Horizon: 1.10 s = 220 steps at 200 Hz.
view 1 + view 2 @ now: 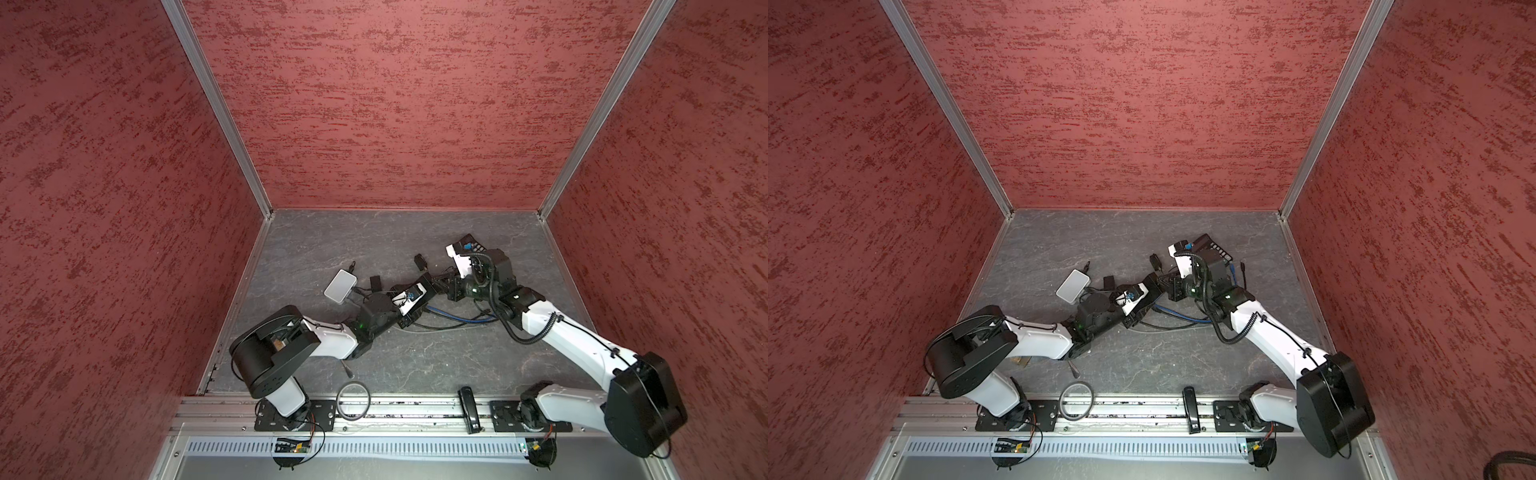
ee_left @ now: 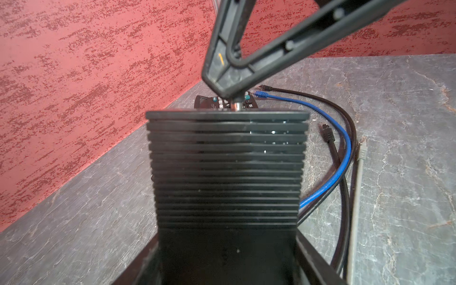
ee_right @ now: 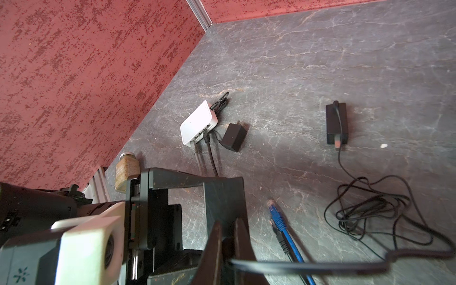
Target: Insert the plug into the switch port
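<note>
The surface [image 3: 320,61] looks like matt grey stone with pale veins. The walls [image 1: 395,104] have a rough, red, plaster-like finish. The switch [image 2: 227,172] is matt black with ribbed fins, and the plug [image 2: 235,104] tip is shiny metal. The white box [image 3: 197,122] is smooth plastic. The blue cable [image 2: 329,185] has a smooth sheath.

Back wall [image 1: 407,104], left wall [image 1: 104,187] and right wall [image 1: 685,166] were all red, with a rough mottled texture. Silver posts [image 1: 217,108] ran up both back corners. Floor [image 1: 436,361] was dark grey, slate-look, pale veins. Metal rail [image 1: 415,406] lay along the front edge, with a white slotted duct [image 1: 415,448] just beside it. Light was even and soft.
</note>
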Motion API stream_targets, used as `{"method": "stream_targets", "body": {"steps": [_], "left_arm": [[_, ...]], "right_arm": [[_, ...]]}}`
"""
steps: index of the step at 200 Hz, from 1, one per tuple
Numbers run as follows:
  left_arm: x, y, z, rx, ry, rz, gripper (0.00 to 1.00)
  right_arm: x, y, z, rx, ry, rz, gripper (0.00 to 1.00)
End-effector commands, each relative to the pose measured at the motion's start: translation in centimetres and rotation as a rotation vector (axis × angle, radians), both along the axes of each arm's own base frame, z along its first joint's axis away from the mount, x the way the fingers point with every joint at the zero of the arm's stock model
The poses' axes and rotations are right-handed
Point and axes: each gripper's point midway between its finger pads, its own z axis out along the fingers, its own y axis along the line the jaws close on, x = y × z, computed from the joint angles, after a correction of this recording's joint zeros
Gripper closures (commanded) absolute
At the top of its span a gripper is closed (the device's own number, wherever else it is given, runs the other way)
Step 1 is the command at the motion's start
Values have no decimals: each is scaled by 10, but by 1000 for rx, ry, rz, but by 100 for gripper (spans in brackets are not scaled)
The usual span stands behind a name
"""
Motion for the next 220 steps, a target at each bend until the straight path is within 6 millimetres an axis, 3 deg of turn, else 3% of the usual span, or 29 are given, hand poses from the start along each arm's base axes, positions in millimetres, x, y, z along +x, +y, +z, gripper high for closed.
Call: {"method": "stream_targets", "body": {"steps": [1, 68, 119, 220], "left_arm": [[-33, -34, 163, -373, -384, -214, 72], [-45, -28, 199, -467, -451, -239, 73], [-50, -24, 216, -498, -487, -248, 73], [-55, -21, 248, -587, -523, -255, 76]], "right_arm": [[-33, 21, -38, -41, 162, 103, 100], [-36, 24, -45, -31, 177, 95, 100], [-42, 26, -56, -53, 196, 100, 100], [-49, 29, -59, -60, 184, 101, 100]]}}
